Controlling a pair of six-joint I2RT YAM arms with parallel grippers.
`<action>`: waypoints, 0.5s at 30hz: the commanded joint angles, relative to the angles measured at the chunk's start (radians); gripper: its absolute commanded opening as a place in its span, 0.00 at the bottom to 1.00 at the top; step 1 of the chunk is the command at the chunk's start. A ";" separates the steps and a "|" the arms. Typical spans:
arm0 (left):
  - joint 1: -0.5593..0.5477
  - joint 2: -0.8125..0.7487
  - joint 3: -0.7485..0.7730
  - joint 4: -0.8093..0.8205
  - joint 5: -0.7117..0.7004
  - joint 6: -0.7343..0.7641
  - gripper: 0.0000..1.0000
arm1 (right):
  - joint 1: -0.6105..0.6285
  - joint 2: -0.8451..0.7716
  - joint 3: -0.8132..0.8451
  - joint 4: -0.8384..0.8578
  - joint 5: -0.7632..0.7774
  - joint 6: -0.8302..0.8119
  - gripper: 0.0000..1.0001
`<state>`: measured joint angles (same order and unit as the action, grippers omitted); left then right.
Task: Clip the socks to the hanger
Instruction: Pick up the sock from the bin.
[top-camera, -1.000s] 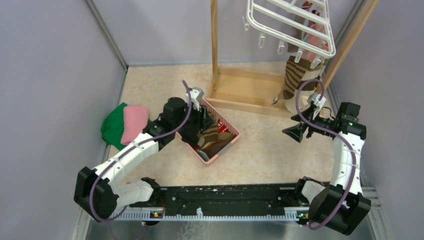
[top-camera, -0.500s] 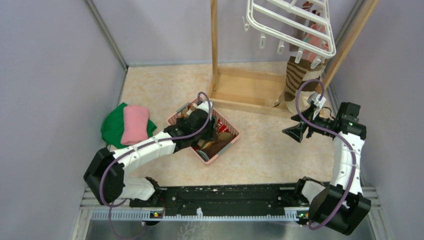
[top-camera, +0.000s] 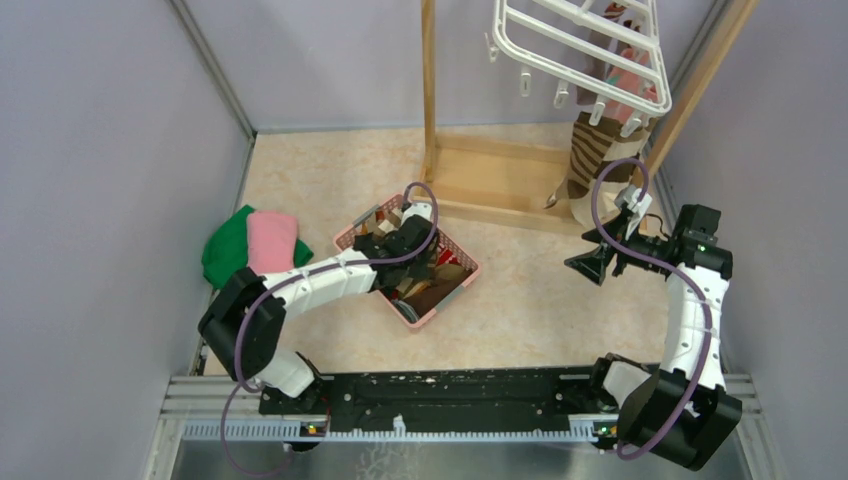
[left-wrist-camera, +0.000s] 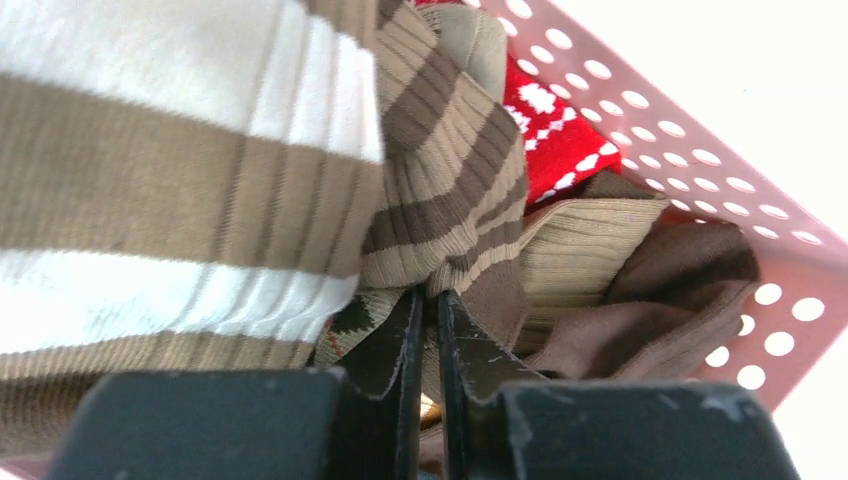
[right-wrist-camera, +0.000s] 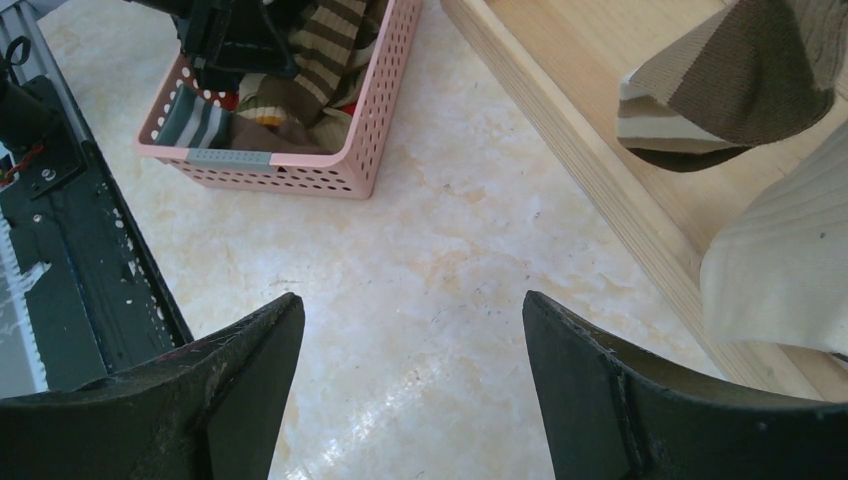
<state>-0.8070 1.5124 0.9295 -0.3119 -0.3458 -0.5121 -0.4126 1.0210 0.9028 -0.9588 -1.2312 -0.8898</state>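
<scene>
A pink basket (top-camera: 441, 305) in the middle of the floor holds several socks. My left gripper (top-camera: 412, 250) reaches down into it. In the left wrist view the left gripper (left-wrist-camera: 428, 293) has its jaws almost together, pinching a fold of a brown striped sock (left-wrist-camera: 440, 170). A cream and brown banded sock (left-wrist-camera: 170, 170) and a red patterned sock (left-wrist-camera: 560, 140) lie beside it. The white hanger (top-camera: 590, 50) hangs at the back right, with a brown striped sock (top-camera: 590, 160) and a pink sock (top-camera: 632, 75) clipped under it. My right gripper (top-camera: 590, 262) hovers open over bare floor.
The wooden stand (top-camera: 490, 180) rises behind the basket, and its base beam (right-wrist-camera: 560, 110) runs close to my right gripper (right-wrist-camera: 410, 300). Folded green and pink cloths (top-camera: 245, 250) lie by the left wall. Grey walls close in both sides.
My left arm lowered its gripper deeper into the basket, then closed its jaws on the brown striped sock. The right arm has not moved.
</scene>
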 joint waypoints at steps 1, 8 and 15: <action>-0.004 -0.063 0.035 -0.012 0.046 0.039 0.11 | 0.008 -0.021 0.021 0.005 -0.020 -0.018 0.80; -0.003 -0.191 0.003 -0.009 0.050 0.079 0.08 | 0.008 -0.024 0.019 0.005 -0.025 -0.020 0.80; 0.028 -0.334 -0.044 0.098 0.190 0.075 0.05 | 0.020 -0.031 0.005 -0.003 -0.052 -0.055 0.81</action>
<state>-0.8013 1.2640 0.9176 -0.3096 -0.2584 -0.4431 -0.4122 1.0164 0.9028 -0.9588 -1.2335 -0.8909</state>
